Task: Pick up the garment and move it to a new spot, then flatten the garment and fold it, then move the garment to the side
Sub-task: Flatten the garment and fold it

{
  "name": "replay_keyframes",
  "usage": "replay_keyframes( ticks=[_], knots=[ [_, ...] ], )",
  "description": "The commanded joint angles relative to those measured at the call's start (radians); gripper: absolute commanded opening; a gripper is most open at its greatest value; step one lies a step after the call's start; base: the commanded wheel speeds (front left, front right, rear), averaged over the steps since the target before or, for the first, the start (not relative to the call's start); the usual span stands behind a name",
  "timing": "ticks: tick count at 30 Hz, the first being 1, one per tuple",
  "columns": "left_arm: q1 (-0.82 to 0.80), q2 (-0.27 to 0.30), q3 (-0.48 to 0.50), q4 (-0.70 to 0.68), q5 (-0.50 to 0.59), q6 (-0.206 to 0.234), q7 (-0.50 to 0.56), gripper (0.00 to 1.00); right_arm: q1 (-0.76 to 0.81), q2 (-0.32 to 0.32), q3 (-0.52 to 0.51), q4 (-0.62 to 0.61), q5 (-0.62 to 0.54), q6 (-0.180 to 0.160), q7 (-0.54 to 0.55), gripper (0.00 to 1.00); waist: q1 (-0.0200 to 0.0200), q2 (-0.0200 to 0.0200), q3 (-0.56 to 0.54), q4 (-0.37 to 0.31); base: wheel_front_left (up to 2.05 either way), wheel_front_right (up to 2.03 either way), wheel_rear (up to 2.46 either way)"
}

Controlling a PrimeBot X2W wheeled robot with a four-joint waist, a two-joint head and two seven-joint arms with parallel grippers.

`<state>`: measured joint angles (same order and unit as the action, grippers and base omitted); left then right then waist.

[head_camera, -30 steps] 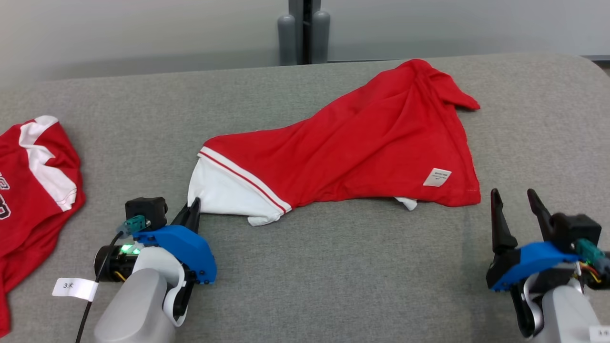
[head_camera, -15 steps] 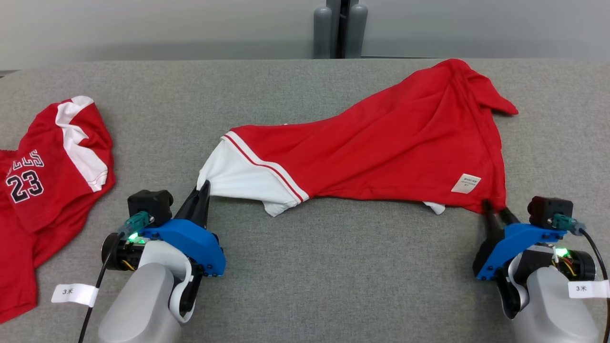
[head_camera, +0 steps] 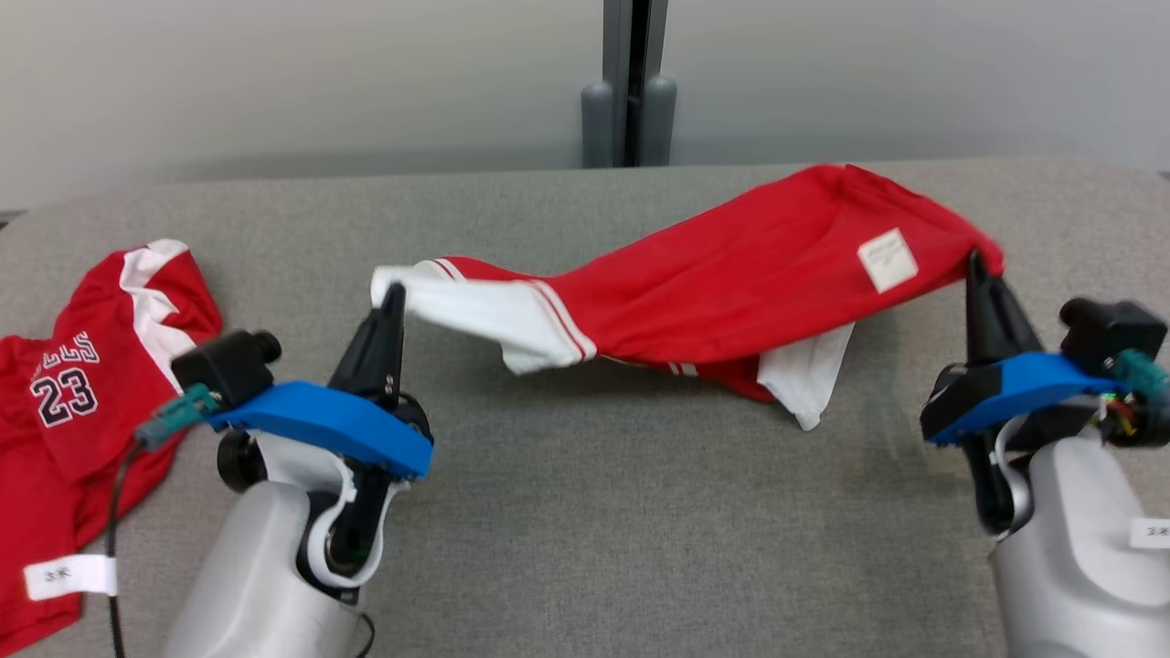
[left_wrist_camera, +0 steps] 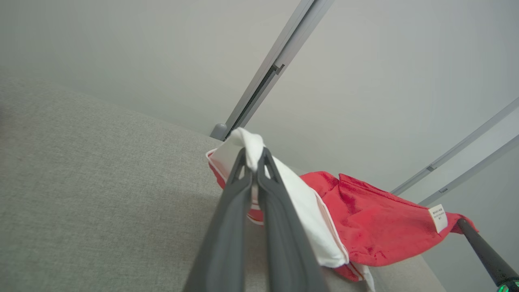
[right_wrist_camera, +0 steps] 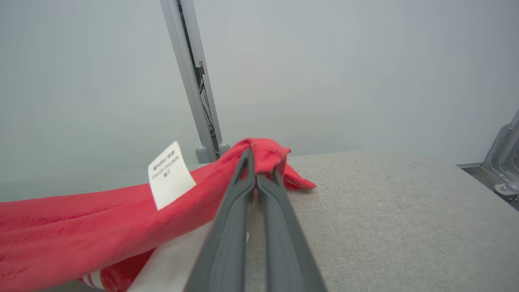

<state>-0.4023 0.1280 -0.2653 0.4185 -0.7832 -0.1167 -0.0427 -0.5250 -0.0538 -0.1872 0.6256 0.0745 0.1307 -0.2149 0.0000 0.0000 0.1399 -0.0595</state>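
Garment (head_camera: 731,274) hangs across mid-frame, long axis left-to-right, strung between left end effector (head_camera: 391,297) clamped on its white corner and right end effector (head_camera: 974,265) clamped on its red corner, middle sagging toward the table (head_camera: 585,512).

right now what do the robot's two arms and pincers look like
Each arm is a rounded pale grey forearm carrying a blue plastic bracket and a black camera block with a teal connector. The left pincer and right pincer each have two long dark tapering fingers. A thin black cable with a white paper tag runs along the left arm.
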Motion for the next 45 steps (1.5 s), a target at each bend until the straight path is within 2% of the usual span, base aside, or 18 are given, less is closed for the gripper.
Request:
replay_keyframes(
  ticks=[1,2,3,5,8,16,19,23,27,31,35,41,43,45],
  knots=[
    [-0.002,0.009,0.019,-0.062,-0.035,-0.007,0.017,0.00,0.009,-0.016,0.010,-0.064,0.011,0.000,0.009,0.00,0.0000,0.0000,-0.031,-0.013,0.00,0.00,0.00],
    [-0.002,0.009,0.019,-0.062,-0.035,-0.007,0.017,0.00,0.009,-0.016,0.010,-0.064,0.011,0.000,0.009,0.00,0.0000,0.0000,-0.031,-0.013,0.00,0.00,0.00],
    [-0.004,0.014,0.028,-0.108,-0.059,-0.008,0.031,0.00,0.018,-0.021,0.015,-0.116,0.021,0.000,0.022,0.00,0.0000,0.0000,-0.045,-0.014,0.00,0.00,0.00],
    [-0.010,0.024,0.048,-0.205,-0.098,-0.009,0.062,0.00,0.039,-0.037,0.026,-0.229,0.040,0.000,0.055,0.00,0.0000,0.0000,-0.074,-0.017,0.00,0.00,0.00],
    [-0.020,0.042,0.077,-0.363,-0.148,0.014,0.115,0.00,0.074,-0.054,0.029,-0.432,0.069,0.000,0.120,0.00,0.0000,0.0000,-0.115,-0.023,0.00,0.00,0.00],
    [-0.092,0.114,0.122,-0.762,-0.193,0.138,0.282,0.00,0.152,-0.075,-0.034,-0.925,0.100,0.000,0.314,0.00,0.0000,0.0000,-0.162,-0.040,0.00,0.00,0.00],
    [-0.136,0.142,0.132,-0.852,-0.204,0.179,0.345,0.00,0.160,-0.085,-0.058,-1.032,0.112,0.000,0.371,0.00,0.0000,0.0000,-0.156,-0.045,0.00,0.00,0.00],
    [-0.183,0.173,0.142,-0.893,-0.191,0.220,0.399,0.00,0.157,-0.085,-0.083,-1.094,0.125,0.000,0.420,0.00,0.0000,0.0000,-0.121,-0.049,0.00,0.00,0.00],
    [-0.218,0.183,0.132,-0.868,-0.184,0.235,0.425,0.00,0.140,-0.085,-0.059,-1.066,0.134,0.000,0.442,0.00,0.0000,0.0000,-0.049,-0.050,0.00,0.00,0.00],
    [-0.291,0.204,0.111,-0.783,-0.152,0.227,0.442,0.00,0.054,-0.093,-0.020,-0.965,0.133,0.000,0.434,0.00,0.0000,0.0000,0.047,-0.053,0.00,0.00,0.00],
    [-0.436,0.214,0.097,-0.638,-0.098,0.214,0.435,0.00,-0.122,-0.100,0.022,-0.804,0.097,0.000,0.404,0.00,0.0000,0.0000,0.127,-0.058,0.00,0.00,0.00],
    [-0.742,0.181,0.086,-0.359,-0.015,0.209,0.357,0.00,-0.449,-0.094,0.068,-0.520,-0.005,0.000,0.350,0.00,0.0000,0.0000,0.205,-0.055,0.00,0.00,0.00],
    [-0.822,0.151,0.083,-0.280,-0.015,0.207,0.335,0.00,-0.548,-0.100,0.085,-0.426,-0.073,0.000,0.326,0.00,0.0000,0.0000,0.230,-0.057,0.00,0.00,0.00],
    [-0.893,0.142,0.078,-0.222,0.006,0.196,0.303,0.00,-0.625,-0.080,0.090,-0.340,-0.134,0.000,0.298,0.00,0.0000,0.0000,0.260,-0.053,0.00,0.00,0.00]
  ],
)
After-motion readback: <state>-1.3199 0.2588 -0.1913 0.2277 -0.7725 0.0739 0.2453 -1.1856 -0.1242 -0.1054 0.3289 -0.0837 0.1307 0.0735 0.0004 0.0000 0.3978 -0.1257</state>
